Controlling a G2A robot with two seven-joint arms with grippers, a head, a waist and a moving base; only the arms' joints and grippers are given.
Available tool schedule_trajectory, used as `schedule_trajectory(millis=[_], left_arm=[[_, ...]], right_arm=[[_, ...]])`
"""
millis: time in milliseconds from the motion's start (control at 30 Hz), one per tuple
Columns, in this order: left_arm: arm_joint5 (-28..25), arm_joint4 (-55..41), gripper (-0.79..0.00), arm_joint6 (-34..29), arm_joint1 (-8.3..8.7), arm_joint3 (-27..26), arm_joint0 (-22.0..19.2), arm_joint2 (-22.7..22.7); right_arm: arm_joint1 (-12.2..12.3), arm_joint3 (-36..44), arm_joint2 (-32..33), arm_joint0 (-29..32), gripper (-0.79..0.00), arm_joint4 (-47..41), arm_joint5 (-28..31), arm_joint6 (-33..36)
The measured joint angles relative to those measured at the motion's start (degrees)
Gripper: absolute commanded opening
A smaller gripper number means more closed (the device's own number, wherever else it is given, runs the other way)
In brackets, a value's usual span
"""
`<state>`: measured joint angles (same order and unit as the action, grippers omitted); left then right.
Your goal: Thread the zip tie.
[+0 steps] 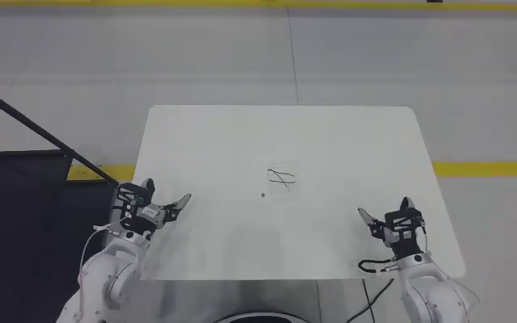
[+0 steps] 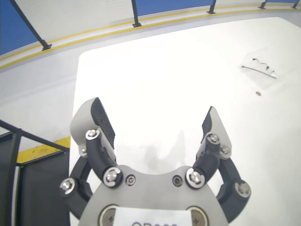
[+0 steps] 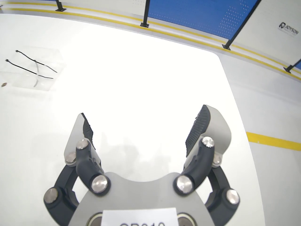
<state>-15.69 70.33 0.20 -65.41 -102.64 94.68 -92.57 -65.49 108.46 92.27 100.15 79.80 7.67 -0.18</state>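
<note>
White table, brightly lit. Two thin black zip ties lie close together near its middle, flat on a clear sheet, with a small brown speck just beside the sheet. Well back from them, at the near edge, the left gripper and right gripper sit towards opposite corners. Each is spread wide with nothing between its pads. I'd say threading hasn't begun and the step in hand is the approach. Next, one arm needs to come in over the ties and pinch a single strap cleanly off the slippery sheet, leaving its head free for the other arm.
</note>
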Motion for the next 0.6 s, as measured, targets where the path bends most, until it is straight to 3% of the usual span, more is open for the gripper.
schedule_trajectory(millis=[233, 400, 467, 600], left_arm=[[-13.49, -3.89, 0.0, -0.97, 0.68, 2.09, -3.93, -0.47], [-21.66, -3.72, 0.0, -1.6, 1.15, 2.22, -5.97, 0.56], [-24.04, -2.5, 0.0, -3.85, 1.35, 1.5, -6.31, 0.8], [-23.83, -2.01, 0.0, -3.46, 1.37, 1.48, -6.29, 0.78]], right_arm=[[0.62, 4.24, 0.34, -0.41, 0.0, 2.55, 9.69, -1.41], [1.44, 4.32, -0.11, -3.08, 0.0, 5.23, 22.74, -6.82], [1.52, 4.19, -0.04, -3.48, 0.0, 5.5, 23.92, -8.14], [1.51, 4.07, 0.05, -3.41, 0.0, 5.37, 23.6, -8.26]])
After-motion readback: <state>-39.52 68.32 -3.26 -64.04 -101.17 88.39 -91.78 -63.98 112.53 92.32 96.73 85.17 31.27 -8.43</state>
